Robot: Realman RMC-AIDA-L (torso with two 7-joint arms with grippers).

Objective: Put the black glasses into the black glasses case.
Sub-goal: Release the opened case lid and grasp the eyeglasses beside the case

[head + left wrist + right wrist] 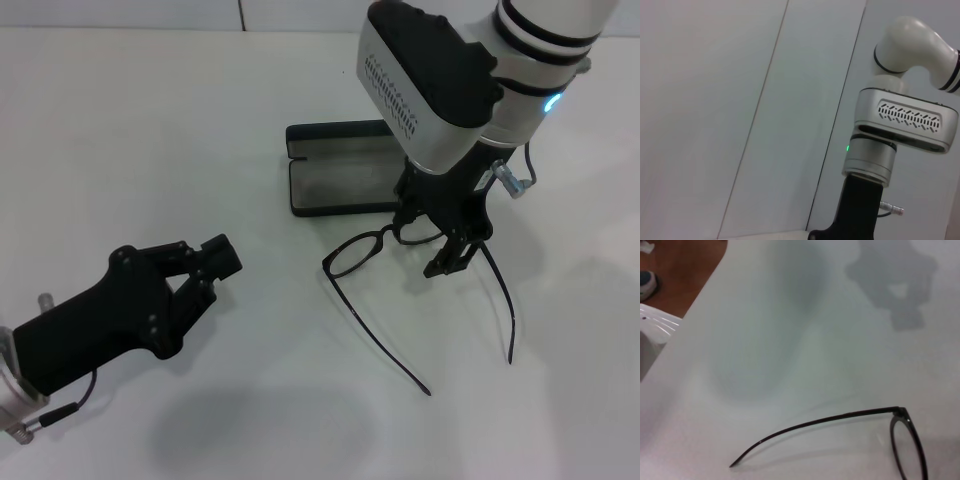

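The black glasses (pixel 358 252) lie unfolded on the white table, just in front of the black glasses case (pixel 340 175). The case stands open and shows its grey lining. Both temple arms point toward the table's front. My right gripper (pixel 432 240) hangs low over the right lens, open, with one finger on either side of the frame. One temple arm (pixel 815 422) and part of a lens rim (pixel 910 445) appear in the right wrist view. My left gripper (pixel 212 272) hangs nearly closed at the front left, well away from the glasses.
The white table (pixel 150 130) is bare to the left and front. Its edge (pixel 695 305) shows in the right wrist view, with brown floor and a white object (pixel 652 325) beyond. The left wrist view holds only my right arm (pixel 905 120) against a wall.
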